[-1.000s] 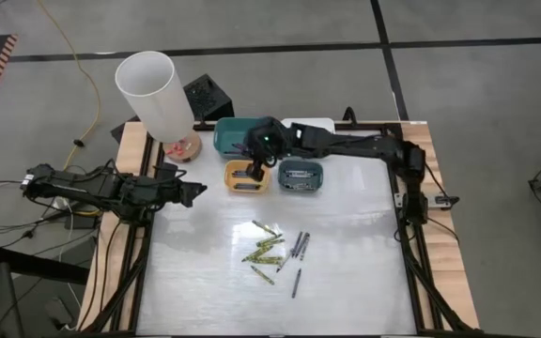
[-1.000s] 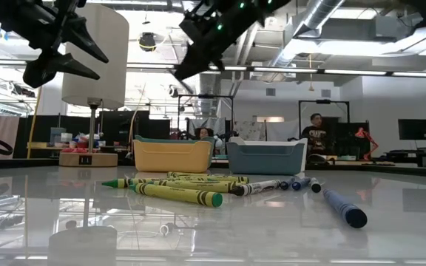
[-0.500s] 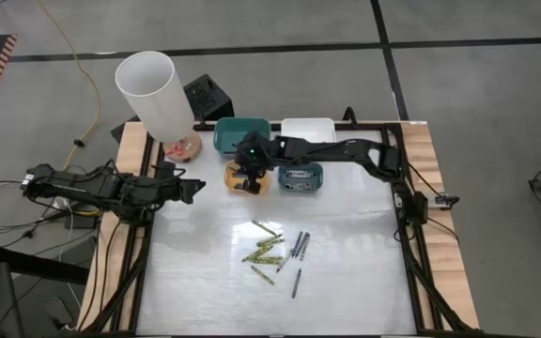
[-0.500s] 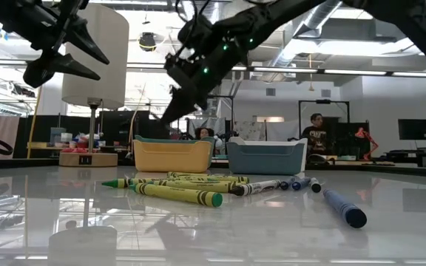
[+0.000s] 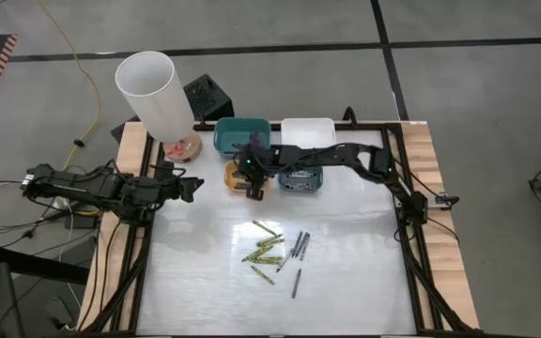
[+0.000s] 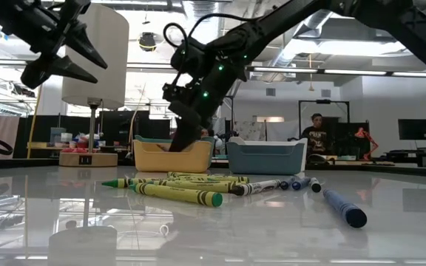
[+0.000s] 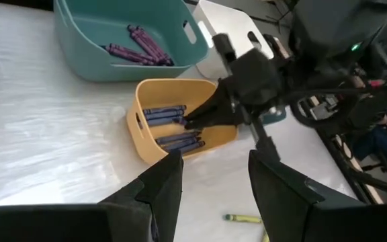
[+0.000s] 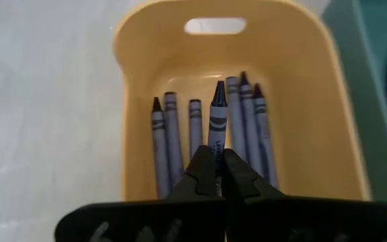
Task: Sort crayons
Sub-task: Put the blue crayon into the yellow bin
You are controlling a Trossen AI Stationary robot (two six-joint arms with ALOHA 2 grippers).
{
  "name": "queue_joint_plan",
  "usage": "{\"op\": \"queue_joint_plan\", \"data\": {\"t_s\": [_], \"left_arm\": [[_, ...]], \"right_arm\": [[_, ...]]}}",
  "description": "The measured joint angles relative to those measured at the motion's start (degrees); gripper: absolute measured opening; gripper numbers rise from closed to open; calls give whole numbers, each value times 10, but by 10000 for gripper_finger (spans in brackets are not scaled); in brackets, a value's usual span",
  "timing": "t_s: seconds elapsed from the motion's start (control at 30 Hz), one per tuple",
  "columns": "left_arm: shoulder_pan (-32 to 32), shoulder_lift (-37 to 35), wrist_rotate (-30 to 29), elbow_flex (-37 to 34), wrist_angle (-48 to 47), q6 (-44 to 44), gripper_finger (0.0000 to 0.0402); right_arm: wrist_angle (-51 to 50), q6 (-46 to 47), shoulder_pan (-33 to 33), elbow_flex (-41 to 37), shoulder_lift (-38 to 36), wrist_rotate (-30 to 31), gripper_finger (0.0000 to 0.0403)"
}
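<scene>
The worktop [image 5: 346,272] is glossy white with wooden side strips, standing on a grey concrete floor [image 5: 477,94] crossed by dark lines; a yellow cable [image 5: 75,66] trails across it. Beyond are exposed ceiling ducts [image 6: 313,15], strip lights, a white lampshade [image 6: 95,55], and a seated person [image 6: 317,134] among desks.

Yellow bin [image 5: 238,178] half hidden under right hand [image 5: 252,185], high view.
</scene>
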Motion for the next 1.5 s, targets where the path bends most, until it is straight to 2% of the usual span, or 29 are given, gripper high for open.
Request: {"op": "queue_joint_plan", "data": {"t_s": [0.3,0.67,0.83,1.03,1.17,1.3,1.5], "left_arm": [[0,0,-2,0,-6,0,160],[0,0,-2,0,-8,1,160],[0,0,0,0,-8,1,160],[0,0,6,0,-8,1,160],[0,0,8,0,-8,1,160],[0,0,8,0,-8,14,160],[0,0,25,0,-8,20,160]], "right_arm": [[-1,1,0,1,12,1,1],[-3,23,-5,1,15,4,48],[-10,28,-5,6,12,4,54],[-113,27,-4,112,10,1,55],[-230,33,5,211,10,2,55],[-351,129,22,290,7,2,55],[-520,436,58,328,7,3,55]]}}
